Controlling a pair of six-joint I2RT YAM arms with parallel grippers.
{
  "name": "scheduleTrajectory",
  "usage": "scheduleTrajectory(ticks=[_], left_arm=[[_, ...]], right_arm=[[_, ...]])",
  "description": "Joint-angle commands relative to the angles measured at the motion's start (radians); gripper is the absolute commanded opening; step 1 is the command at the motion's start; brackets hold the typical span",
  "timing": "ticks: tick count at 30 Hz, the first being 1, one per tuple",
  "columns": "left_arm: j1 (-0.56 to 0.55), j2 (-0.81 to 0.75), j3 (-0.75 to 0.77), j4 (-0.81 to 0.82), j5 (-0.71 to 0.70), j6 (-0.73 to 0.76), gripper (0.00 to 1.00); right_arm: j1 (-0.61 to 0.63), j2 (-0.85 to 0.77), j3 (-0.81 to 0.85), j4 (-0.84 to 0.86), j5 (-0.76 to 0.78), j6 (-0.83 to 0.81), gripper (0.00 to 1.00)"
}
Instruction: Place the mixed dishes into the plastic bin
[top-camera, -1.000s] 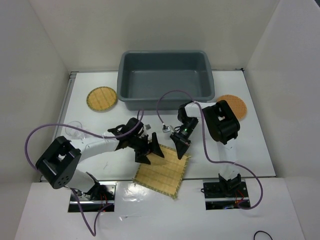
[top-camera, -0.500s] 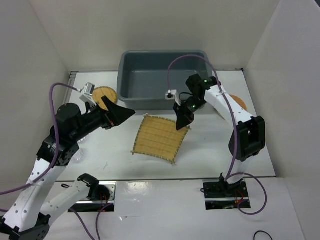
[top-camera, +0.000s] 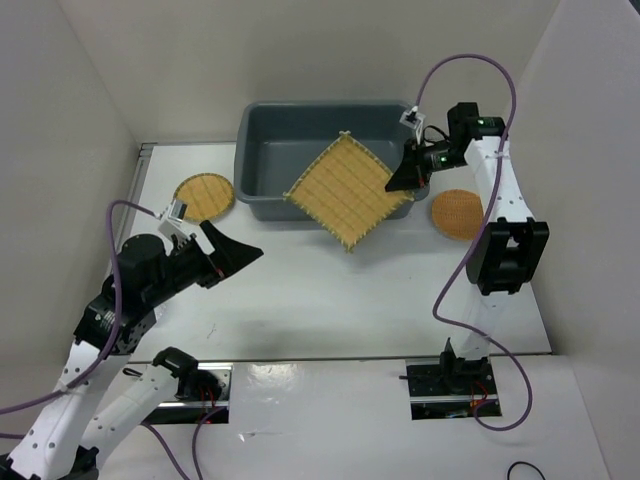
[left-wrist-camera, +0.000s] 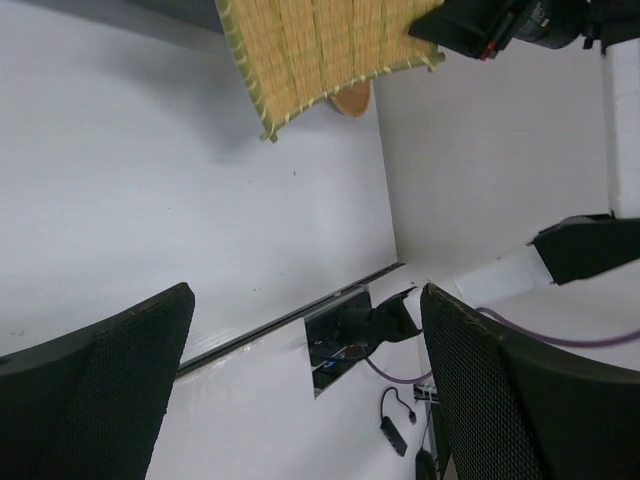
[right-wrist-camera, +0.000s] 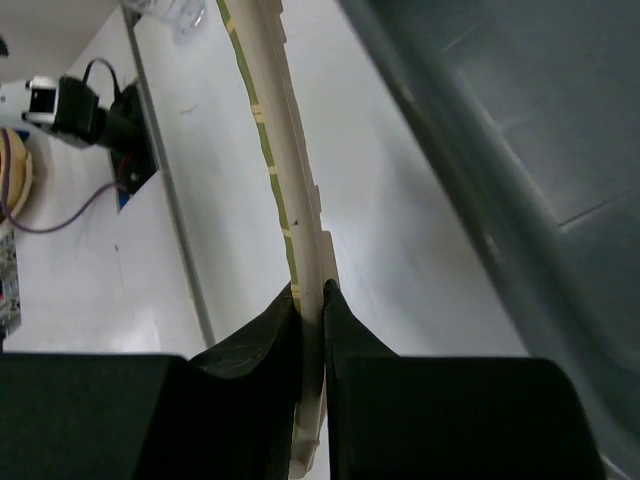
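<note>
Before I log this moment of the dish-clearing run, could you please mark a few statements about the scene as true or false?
1. The right gripper is shut on a corner of the square mat. True.
2. The square mat lies flat on the floor of the bin. False: it is held in the air over the bin's front rim.
3. The left gripper is open and holds nothing. True.
4. The orange disc is inside the bin. False: it lies on the table, right of the bin.
5. The yellow disc lies on the table, left of the bin. True.
</note>
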Motion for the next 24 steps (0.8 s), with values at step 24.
scheduleTrajectory(ticks=[24], left_arm=[[0.006,-0.142,-0.087,0.051,-0.063,-0.135,1.0]], right_arm=[[-0.096,0.317,0.28,0.882,-0.013,0.958,0.0]])
